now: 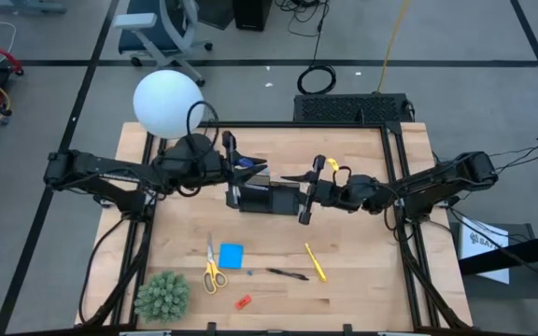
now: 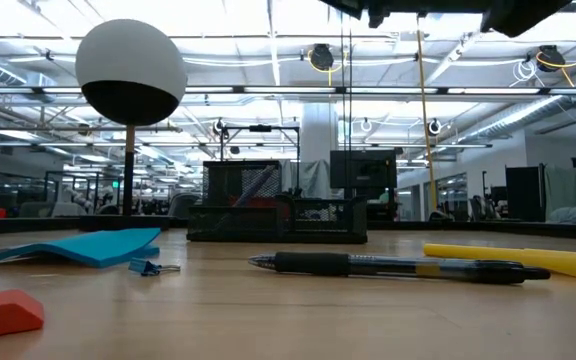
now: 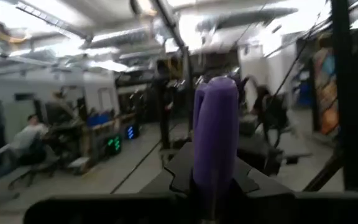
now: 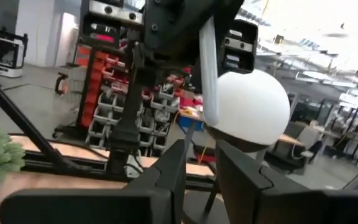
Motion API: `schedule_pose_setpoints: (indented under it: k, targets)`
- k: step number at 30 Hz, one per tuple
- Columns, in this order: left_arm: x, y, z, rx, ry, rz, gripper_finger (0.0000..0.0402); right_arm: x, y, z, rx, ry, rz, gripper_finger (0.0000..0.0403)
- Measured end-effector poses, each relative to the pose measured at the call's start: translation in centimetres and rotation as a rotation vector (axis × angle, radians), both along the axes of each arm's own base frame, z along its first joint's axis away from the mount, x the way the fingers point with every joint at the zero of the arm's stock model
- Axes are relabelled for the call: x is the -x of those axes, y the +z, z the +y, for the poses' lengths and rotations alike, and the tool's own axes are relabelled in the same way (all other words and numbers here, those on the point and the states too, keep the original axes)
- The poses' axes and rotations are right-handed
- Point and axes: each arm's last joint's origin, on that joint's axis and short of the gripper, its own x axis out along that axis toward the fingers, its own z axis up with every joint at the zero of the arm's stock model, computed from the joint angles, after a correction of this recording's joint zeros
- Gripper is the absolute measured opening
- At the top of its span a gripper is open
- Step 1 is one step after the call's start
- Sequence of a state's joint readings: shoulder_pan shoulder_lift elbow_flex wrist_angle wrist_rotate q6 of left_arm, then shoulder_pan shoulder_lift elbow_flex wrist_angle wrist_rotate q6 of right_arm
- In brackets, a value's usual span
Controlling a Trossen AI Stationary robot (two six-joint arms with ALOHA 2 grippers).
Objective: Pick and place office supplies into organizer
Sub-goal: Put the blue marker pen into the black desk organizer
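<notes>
My left gripper [image 1: 235, 170] hangs over the left end of the black organizer [image 1: 269, 197], shut on a bluish-purple pen [image 3: 215, 134]. My right gripper [image 1: 290, 177] hangs over the organizer's right end. Its fingers [image 4: 166, 171] stand a narrow gap apart with nothing between them. On the near part of the table lie yellow-handled scissors [image 1: 212, 272], a blue note pad [image 1: 231, 255], a black pen [image 1: 288, 274], a yellow pen [image 1: 316, 261] and a small red piece [image 1: 243, 301]. My left gripper pinches the bluish-purple pen between its two fingers, low on the shaft [image 3: 211, 180]. The pen stands upright across the fingers and sticks out above and below them. It is lifted clear, above the organizer [image 2: 278, 215].
A lamp with a white ball head [image 1: 167, 103] stands at the table's far left, close behind my left arm. A green spiky plant [image 1: 162, 296] sits at the near left corner. A small blue clip [image 2: 153, 267] lies by the note pad [image 2: 78, 245].
</notes>
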State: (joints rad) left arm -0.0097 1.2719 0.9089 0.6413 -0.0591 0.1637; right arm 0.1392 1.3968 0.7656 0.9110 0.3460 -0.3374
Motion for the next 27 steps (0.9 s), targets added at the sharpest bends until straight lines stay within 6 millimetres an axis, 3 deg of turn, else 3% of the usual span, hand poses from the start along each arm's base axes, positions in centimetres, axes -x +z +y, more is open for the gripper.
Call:
schedule_pose_setpoints:
  k: [10, 16, 27]
  targets:
    - [0.5, -1.8, 0.2, 0.015, 0.072, 0.26, 0.0037, 1.3, 1.1, -0.2, -0.105, 0.027, 0.026, 0.0073]
    - [0.4, -3.3, 0.7, 0.051, 0.081, 0.263, 0.0037, 1.4, 1.1, 0.0, -0.103, 0.033, 0.031, 0.0073]
    - [2.9, -9.8, 4.1, 0.167, 0.118, 0.177, 0.0037, 1.4, 1.1, 0.3, -0.1, 0.043, 0.031, 0.0073]
